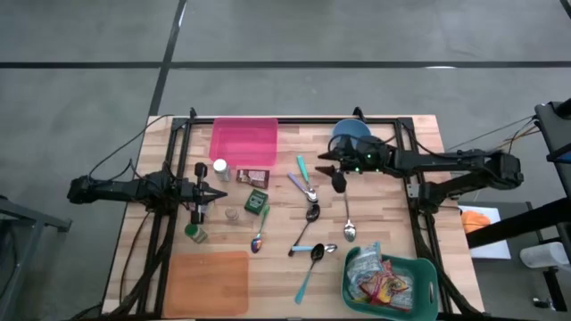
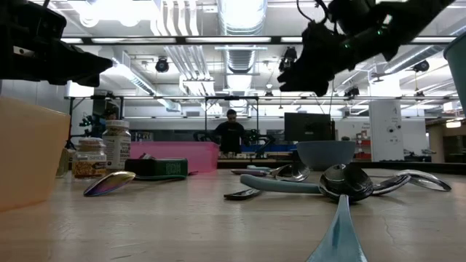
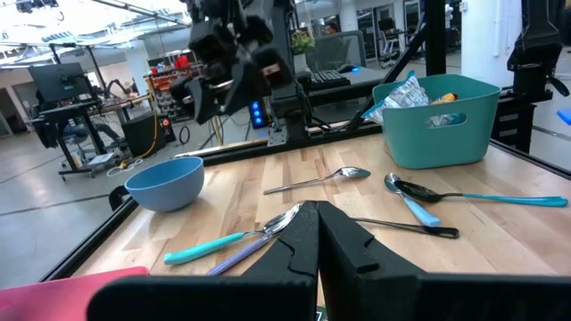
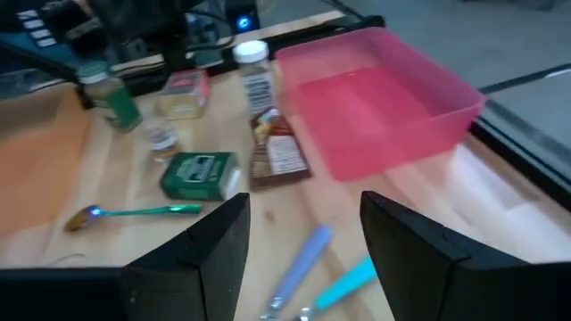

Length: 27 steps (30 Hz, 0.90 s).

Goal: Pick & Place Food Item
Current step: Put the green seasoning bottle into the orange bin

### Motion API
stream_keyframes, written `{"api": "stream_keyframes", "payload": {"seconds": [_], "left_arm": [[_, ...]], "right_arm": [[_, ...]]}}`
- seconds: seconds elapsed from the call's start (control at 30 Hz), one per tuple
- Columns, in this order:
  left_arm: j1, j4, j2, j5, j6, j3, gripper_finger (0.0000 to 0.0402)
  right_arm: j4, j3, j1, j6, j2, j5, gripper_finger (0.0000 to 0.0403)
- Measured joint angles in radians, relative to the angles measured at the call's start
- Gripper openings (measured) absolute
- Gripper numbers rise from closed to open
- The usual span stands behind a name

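Observation:
Food items lie left of the table's middle. A brown packet [image 1: 252,176] [image 4: 277,152] and a green box [image 1: 257,201] [image 4: 198,174] lie flat on the wood. A white-capped bottle [image 1: 220,168] and a green jar [image 1: 196,234] stand upright. My right gripper [image 1: 323,166] [image 4: 303,241] hangs open in the air beside the blue bowl [image 1: 351,134]. It points toward the packet and a pink tray [image 1: 244,143], with nothing between its fingers. My left gripper [image 1: 210,190] [image 3: 317,227] is shut and level at the table's left, holding nothing.
Several spoons [image 1: 308,192] lie scattered across the middle of the table, under and in front of my right gripper. A teal basket [image 1: 419,267] of snack packets stands at the near right. An orange bin stands at the near left. A person stands far behind the table [image 2: 231,131].

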Motion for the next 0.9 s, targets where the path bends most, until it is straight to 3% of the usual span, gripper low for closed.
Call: {"api": "stream_keyframes", "payload": {"seconds": [0.23, 0.9], "left_arm": [[0.0, 0.0, 0.0, 0.0, 0.0, 0.0, 0.0], [0.0, 0.0, 0.0, 0.0, 0.0, 0.0, 0.0]], "right_arm": [[0.167, -0.065, -0.055, -0.027, -0.036, -0.106, 0.0211], [0.166, -0.036, -0.06, -0.051, -0.096, -0.095, 0.0211]]}}
